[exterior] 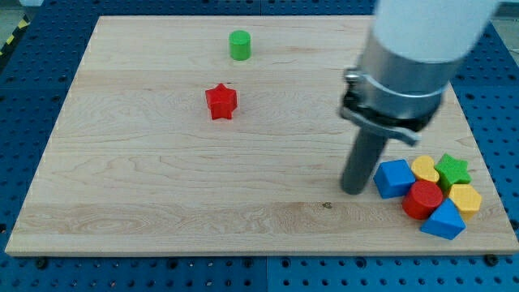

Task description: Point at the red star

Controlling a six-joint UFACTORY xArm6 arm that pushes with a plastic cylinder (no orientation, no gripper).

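The red star (220,101) lies on the wooden board (162,178), left of the middle in the view's upper half. My tip (353,191) rests on the board at the view's lower right, far to the right of and below the red star. It stands just left of a blue block (394,178), close to it or touching.
A green cylinder (239,45) stands near the view's top, above the red star. A cluster at the lower right holds the blue block, a yellow block (424,169), a green star (453,170), a red cylinder (423,199), another yellow block (465,199) and a blue block (443,221).
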